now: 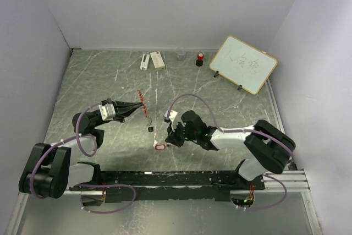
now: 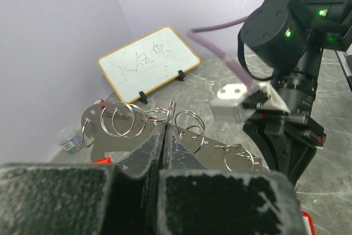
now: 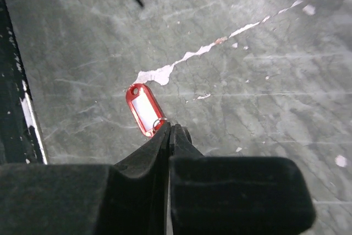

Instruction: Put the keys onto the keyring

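Left gripper clamped on keyring, grey curved plate, silver loops, red fob at its 12 o'clock | right gripper pinched together, empty, just above red-tagged key, white label up | black-tagged key at its 10 o'clock

- A robotics lab test cell: two robot arms, left and right, are bolted to a metal rail at the near edge.
- Plain white walls box in a marbled grey tabletop.
- Purple cables loop along the arms.
- A small scribbled whiteboard stands at the far right.
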Controlling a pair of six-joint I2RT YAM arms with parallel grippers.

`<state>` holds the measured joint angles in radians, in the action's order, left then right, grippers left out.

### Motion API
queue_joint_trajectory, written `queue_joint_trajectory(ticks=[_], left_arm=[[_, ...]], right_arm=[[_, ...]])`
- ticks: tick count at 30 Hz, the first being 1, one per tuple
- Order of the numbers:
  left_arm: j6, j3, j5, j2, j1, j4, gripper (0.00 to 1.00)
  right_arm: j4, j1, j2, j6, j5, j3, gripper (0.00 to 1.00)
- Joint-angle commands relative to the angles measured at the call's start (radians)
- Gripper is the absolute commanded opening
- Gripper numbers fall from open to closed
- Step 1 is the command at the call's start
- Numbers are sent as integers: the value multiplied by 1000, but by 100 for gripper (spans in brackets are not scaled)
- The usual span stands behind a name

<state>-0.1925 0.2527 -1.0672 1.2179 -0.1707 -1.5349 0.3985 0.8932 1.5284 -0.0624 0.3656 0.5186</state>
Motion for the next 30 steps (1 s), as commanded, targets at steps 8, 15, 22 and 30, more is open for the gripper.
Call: queue_joint_trajectory(ticks=[8,15,22,30], left_arm=[[-19,0,-18,-3,13,-274,7],[-29,-4,1,-19,21,-272,7],[-38,-14,4,-44,34,-273,7],[-44,-28,7,-69,43,-274,7]], right_arm=[[-163,26,-69,67,-50,75,48],[-167,139,-46,-67,-289,88,48],[-147,289,42,-265,-614,135,45],[-246,351,171,-436,-821,221,44]])
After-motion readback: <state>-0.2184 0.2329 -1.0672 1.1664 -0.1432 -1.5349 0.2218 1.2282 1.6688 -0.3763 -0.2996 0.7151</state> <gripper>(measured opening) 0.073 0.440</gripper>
